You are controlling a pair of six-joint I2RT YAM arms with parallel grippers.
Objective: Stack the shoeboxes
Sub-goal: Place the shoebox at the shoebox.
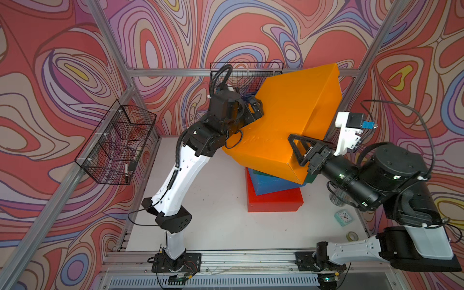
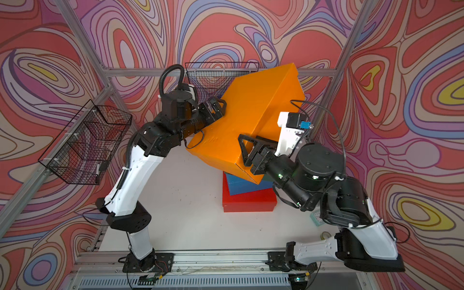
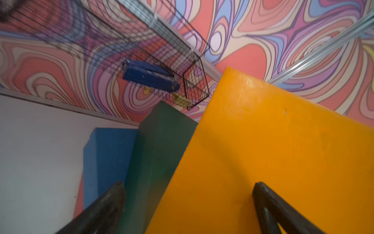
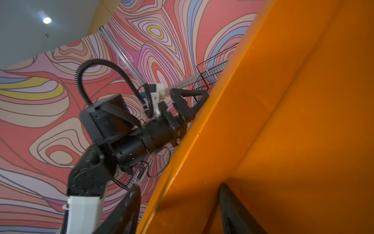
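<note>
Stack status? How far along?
Done: red shoebox on the table, blue shoebox on it, green shoebox on top. In hand: orange shoebox, tilted over the stack, right gripper clamping its near corner, left gripper open at its left edge. Remaining: set it level on green.

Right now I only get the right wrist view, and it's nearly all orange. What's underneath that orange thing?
Observer: It's the orange shoebox; below it a stack stands on the table: dark green shoebox on blue shoebox on red shoebox.
Operator: Is the orange one lying flat?
Observer: No, tilted: its near end is lowest, over the stack; its far end is raised toward the back wire basket.
Operator: Anything else on the table?
Observer: A small mint clock beside the right arm.
</note>
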